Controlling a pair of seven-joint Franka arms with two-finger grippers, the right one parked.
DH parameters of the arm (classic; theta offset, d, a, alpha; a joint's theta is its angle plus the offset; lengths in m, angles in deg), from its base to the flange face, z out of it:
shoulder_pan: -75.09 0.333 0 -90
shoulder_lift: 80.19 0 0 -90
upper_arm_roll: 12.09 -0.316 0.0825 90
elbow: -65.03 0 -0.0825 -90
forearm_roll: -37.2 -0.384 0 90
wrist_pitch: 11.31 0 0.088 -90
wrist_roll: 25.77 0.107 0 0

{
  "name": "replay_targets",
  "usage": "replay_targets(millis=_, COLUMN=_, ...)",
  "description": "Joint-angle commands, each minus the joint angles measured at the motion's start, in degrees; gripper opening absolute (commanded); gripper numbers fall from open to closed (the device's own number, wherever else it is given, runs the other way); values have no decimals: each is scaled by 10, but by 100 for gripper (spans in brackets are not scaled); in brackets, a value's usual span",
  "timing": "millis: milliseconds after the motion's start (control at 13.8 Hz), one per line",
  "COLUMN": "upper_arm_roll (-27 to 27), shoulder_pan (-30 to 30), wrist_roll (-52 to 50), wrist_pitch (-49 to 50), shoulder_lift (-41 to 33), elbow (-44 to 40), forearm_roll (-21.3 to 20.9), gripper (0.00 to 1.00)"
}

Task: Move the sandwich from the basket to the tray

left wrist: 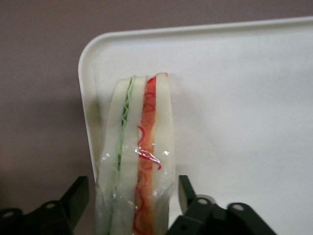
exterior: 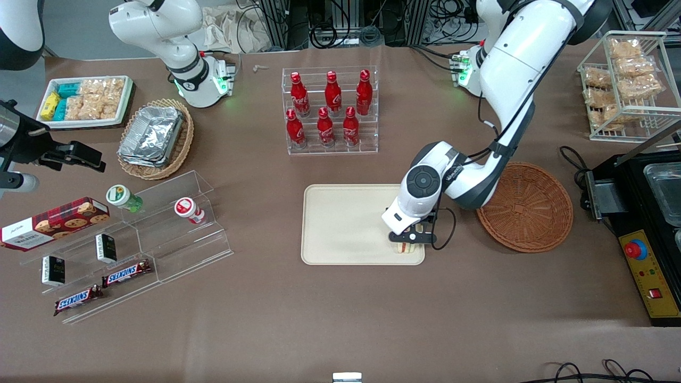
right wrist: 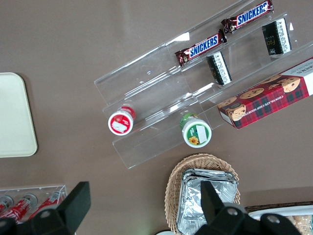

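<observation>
The clear-wrapped sandwich (exterior: 407,248) stands on its edge on the cream tray (exterior: 340,223), at the tray's corner nearest the front camera and the basket. In the left wrist view the sandwich (left wrist: 142,147) shows white bread with green and orange-red filling, just inside the tray's rim (left wrist: 85,98). My left gripper (exterior: 409,240) is low over that corner. It is open (left wrist: 133,190), with one finger on each side of the sandwich and a small gap at each. The reddish-brown wicker basket (exterior: 526,207) lies beside the tray, toward the working arm's end, and is empty.
A clear rack of red cola bottles (exterior: 330,109) stands farther from the camera than the tray. A tan basket of foil containers (exterior: 154,138), a white snack tray (exterior: 85,101) and an acrylic shelf (exterior: 133,239) lie toward the parked arm's end. A black machine (exterior: 649,229) stands beside the basket.
</observation>
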Motion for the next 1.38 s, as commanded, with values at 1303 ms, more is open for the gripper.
replay_targets(millis=1303, upper_arm_roll=-77, shoulder_pan=132, wrist_roll=236, wrist_pitch=311, shoulder_lift=-392, elbow=-3, forearm_roll=187, gripper=100)
